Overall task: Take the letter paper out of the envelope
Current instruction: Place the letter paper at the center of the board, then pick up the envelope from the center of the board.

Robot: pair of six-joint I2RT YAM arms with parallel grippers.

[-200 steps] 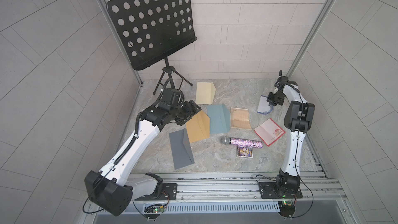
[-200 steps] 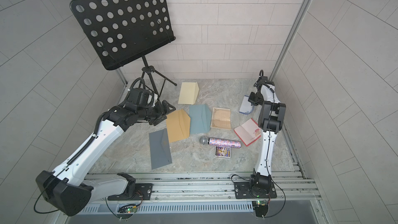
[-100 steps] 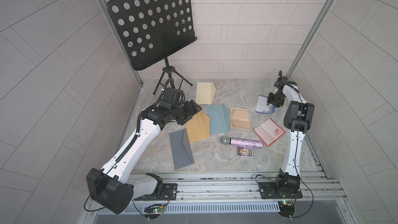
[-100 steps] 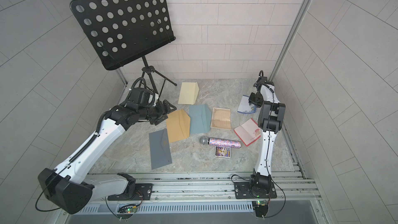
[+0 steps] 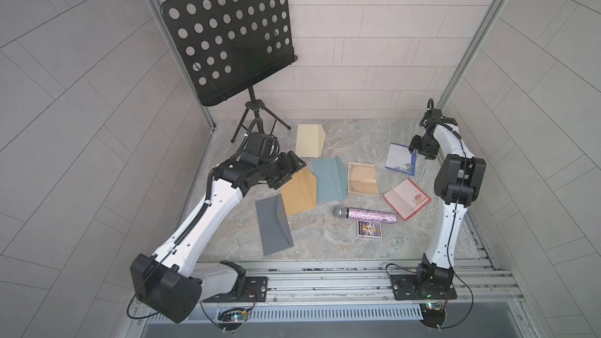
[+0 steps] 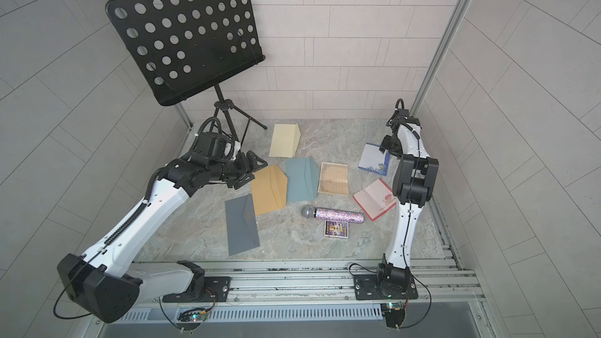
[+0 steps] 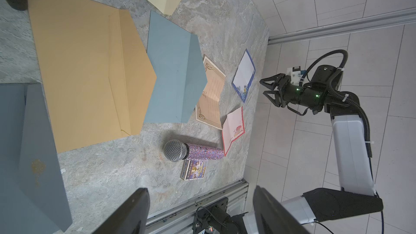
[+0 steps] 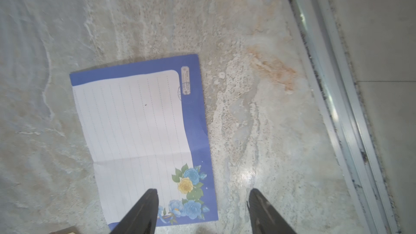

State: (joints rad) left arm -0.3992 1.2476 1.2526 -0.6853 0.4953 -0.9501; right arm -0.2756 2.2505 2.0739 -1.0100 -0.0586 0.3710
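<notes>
A white letter paper with a blue flowered border (image 5: 400, 159) (image 8: 144, 136) lies flat and unfolded on the marble table at the far right, outside any envelope. My right gripper (image 5: 414, 150) (image 8: 202, 210) hangs open just above its flowered corner, with nothing between the fingers. Several envelopes lie flap-open mid-table: cream (image 5: 309, 140), teal (image 5: 330, 179), tan (image 5: 299, 195) and grey (image 5: 273, 225). My left gripper (image 5: 294, 165) (image 7: 200, 210) is open and empty, hovering over the tan envelope's (image 7: 90, 75) far left corner.
A beige ornamented sheet (image 5: 362, 178) and a red-bordered sheet (image 5: 407, 198) lie between the envelopes and the right arm. A glittery microphone (image 5: 367, 214) and a small card box (image 5: 370, 229) sit near the front. A black music stand (image 5: 231, 37) rises at the back left.
My right gripper has opened and let go of the blue-bordered letter paper, which now lies flat on the table. The left arm has hardly moved.
</notes>
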